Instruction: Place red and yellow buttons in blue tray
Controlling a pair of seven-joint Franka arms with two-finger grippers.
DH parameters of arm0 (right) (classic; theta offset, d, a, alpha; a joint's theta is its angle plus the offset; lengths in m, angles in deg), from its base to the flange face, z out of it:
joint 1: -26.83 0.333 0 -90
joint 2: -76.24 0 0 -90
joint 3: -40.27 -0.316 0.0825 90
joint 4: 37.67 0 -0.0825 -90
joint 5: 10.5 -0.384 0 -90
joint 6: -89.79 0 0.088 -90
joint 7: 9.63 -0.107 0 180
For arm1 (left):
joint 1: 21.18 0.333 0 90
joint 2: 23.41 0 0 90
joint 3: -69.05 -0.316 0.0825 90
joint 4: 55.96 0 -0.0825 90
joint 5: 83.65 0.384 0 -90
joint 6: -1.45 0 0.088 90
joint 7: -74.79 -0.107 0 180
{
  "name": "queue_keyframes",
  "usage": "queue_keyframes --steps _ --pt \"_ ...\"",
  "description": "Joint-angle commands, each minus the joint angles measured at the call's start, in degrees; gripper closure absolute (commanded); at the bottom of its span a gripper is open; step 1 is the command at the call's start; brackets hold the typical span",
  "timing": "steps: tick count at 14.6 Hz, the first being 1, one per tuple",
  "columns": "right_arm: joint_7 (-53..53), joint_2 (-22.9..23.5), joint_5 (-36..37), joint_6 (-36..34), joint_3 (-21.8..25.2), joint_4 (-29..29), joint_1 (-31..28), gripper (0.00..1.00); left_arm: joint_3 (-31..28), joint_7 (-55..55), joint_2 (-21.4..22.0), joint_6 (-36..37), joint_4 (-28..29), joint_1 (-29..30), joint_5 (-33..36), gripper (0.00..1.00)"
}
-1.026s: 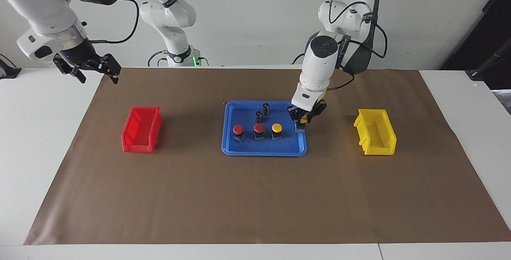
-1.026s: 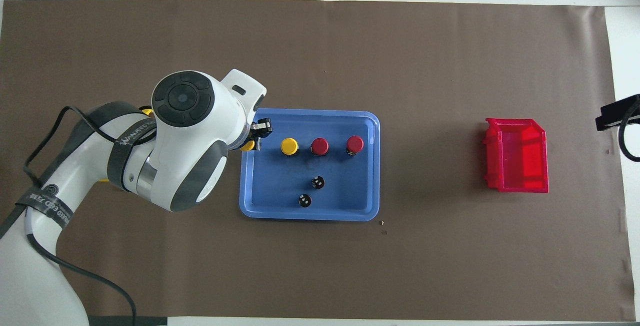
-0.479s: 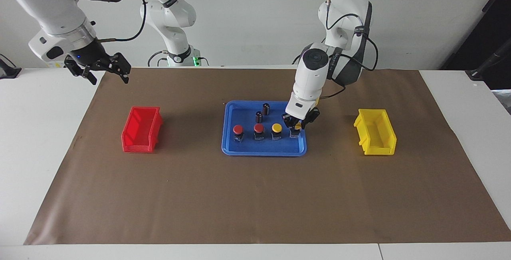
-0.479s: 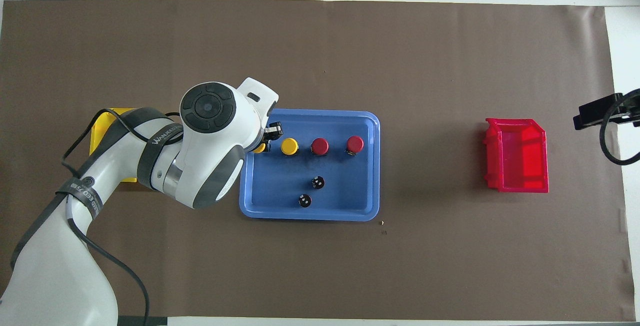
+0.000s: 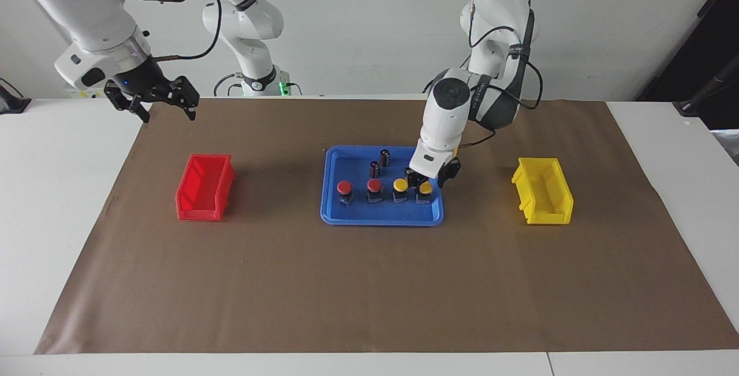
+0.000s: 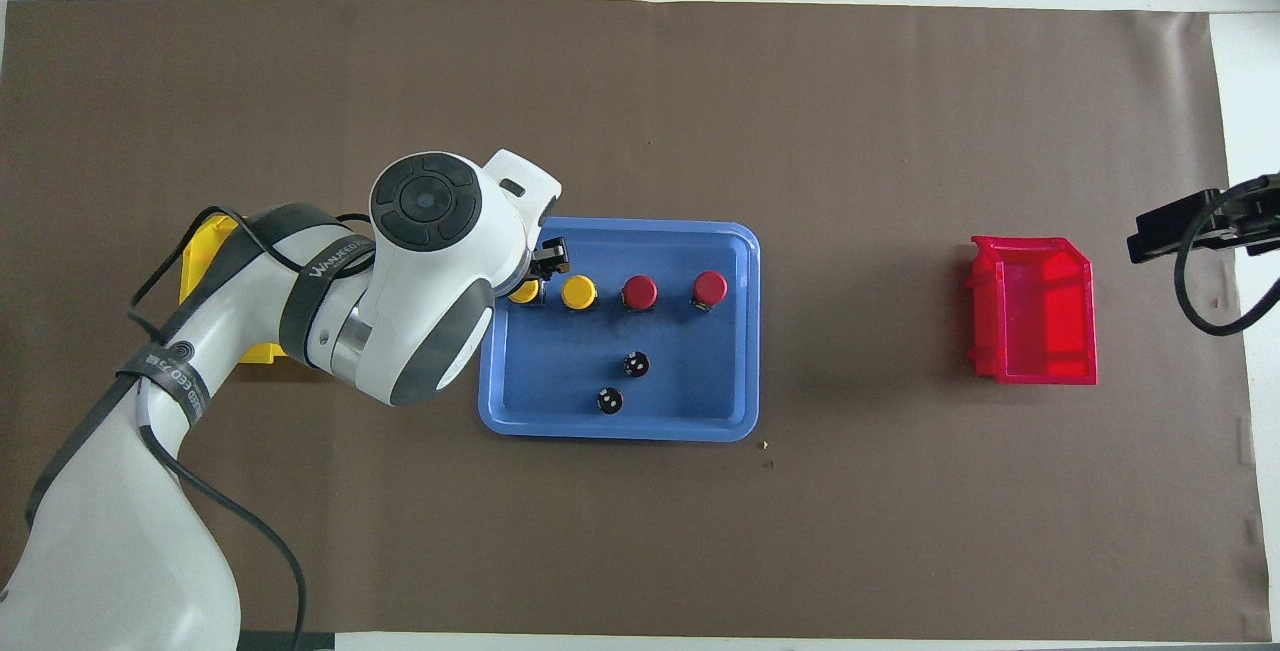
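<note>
The blue tray (image 5: 381, 220) lies mid-table and holds four buttons in a row: two red (image 5: 344, 186) (image 5: 374, 185) and two yellow (image 5: 400, 184) (image 5: 425, 189). My left gripper (image 5: 426, 179) is open just above the yellow button at the tray's end toward the left arm; the button stands on the tray floor. In the overhead view that button (image 6: 523, 292) is half hidden under the left arm, beside the others (image 6: 578, 292) (image 6: 640, 292) (image 6: 710, 287). My right gripper (image 5: 167, 114) is open and empty, up over the mat's corner near the red bin.
Two dark brown cylinders (image 5: 384, 156) (image 5: 374, 168) stand in the tray, nearer the robots than the buttons. A red bin (image 5: 205, 186) sits toward the right arm's end and a yellow bin (image 5: 542, 191) toward the left arm's end, both empty.
My left gripper lowered the yellow button beside the other yellow one and let go. My right gripper drifted toward the table's middle.
</note>
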State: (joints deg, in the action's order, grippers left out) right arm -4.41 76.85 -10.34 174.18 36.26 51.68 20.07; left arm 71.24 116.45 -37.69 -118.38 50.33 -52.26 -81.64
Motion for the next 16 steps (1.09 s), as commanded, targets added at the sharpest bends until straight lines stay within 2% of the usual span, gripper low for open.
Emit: queue_keyframes --steps 1,2,4,7,9,11,13,16 --pt "-0.7 -0.4 -0.8 -1.2 -0.1 0.0 0.0 0.0 -1.1 -1.1 3.2 7.0 -3.8 0.7 1.3 0.0" --pt "-0.8 -0.5 -0.8 -1.2 -0.1 0.2 0.1 0.0 -1.1 -2.2 4.9 9.4 -4.8 3.0 1.3 0.0" --pt "-0.8 -0.6 -0.6 -1.2 -0.1 0.2 0.2 0.0 -1.3 -12.3 8.4 17.8 -7.5 5.8 1.2 0.0" --pt "-0.9 -0.6 -0.2 -1.1 -0.1 0.1 0.1 0.0 -1.4 -31.4 15.4 26.4 -8.1 15.4 0.0 0.0" --pt "-0.8 -0.4 0.3 0.0 0.0 0.0 0.1 0.0 -1.4 -37.3 18.5 29.5 -8.5 22.1 -0.9 0.0" --pt "-0.8 -0.4 0.3 0.2 -0.1 0.0 0.0 0.0 -1.5 -39.8 18.8 33.1 -11.6 25.7 -0.9 0.0" --pt "-0.6 -0.4 0.3 0.2 -0.1 0.0 0.0 0.0 -1.5 -48.6 17.4 35.5 -15.3 28.5 -2.1 0.0" --pt "-0.8 -0.4 0.3 0.3 -0.1 -0.1 0.1 0.0 -1.1 -48.7 17.0 32.6 -15.4 29.3 -3.5 0.0"
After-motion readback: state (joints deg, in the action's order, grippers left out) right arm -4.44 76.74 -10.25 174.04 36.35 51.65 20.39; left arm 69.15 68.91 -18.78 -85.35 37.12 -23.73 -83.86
